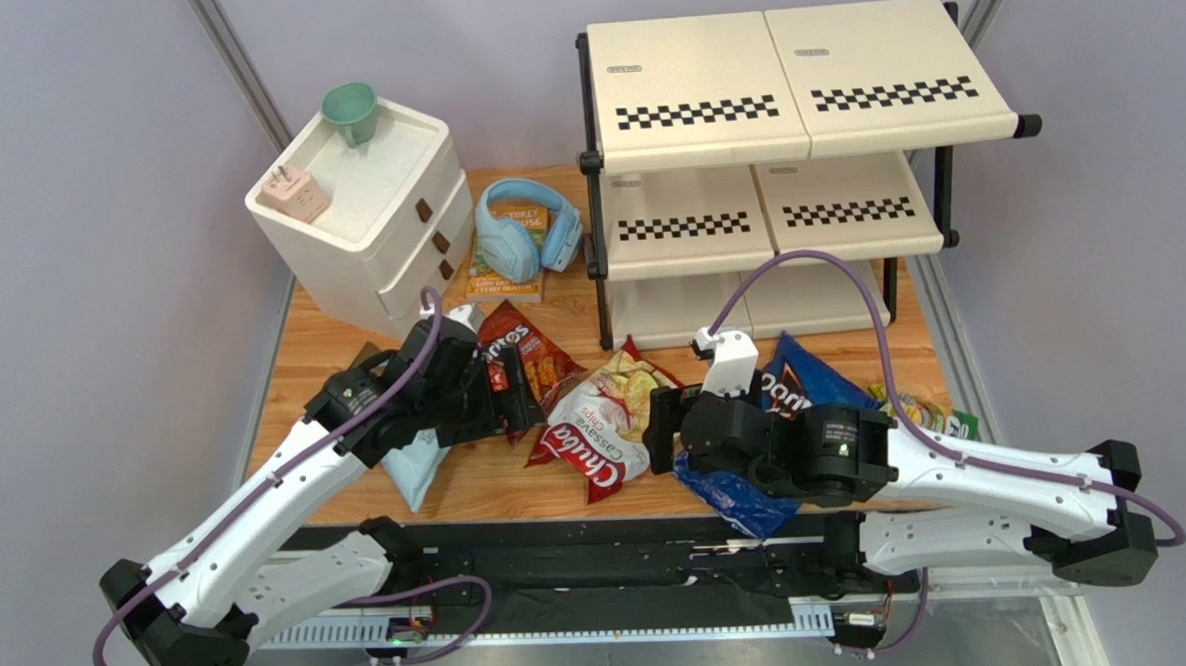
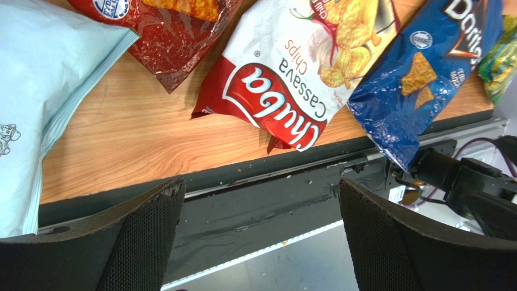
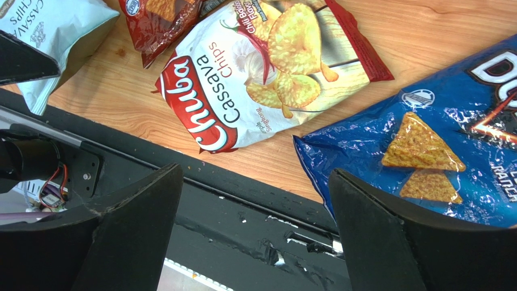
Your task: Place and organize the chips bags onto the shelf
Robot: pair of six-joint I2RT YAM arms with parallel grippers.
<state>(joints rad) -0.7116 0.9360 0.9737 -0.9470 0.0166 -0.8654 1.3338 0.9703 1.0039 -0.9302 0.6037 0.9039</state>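
Left wrist view: the left pincer [image 2: 261,200] is released, nothing between its spread fingers. Ahead of it on the counter [image 2: 121,145] the white-and-red cassava bag [image 2: 273,91] lies straight in front, the red Doritos bag [image 2: 170,36] and pale-blue bag [image 2: 48,91] off one finger, the blue Doritos bag [image 2: 419,79] and small green-yellow bag [image 2: 500,54] off the other. The right pincer [image 3: 255,182] is also released, facing the white-and-red bag with the blue one beside a finger, and the shelf [image 1: 799,84] stands well beyond both pincers.
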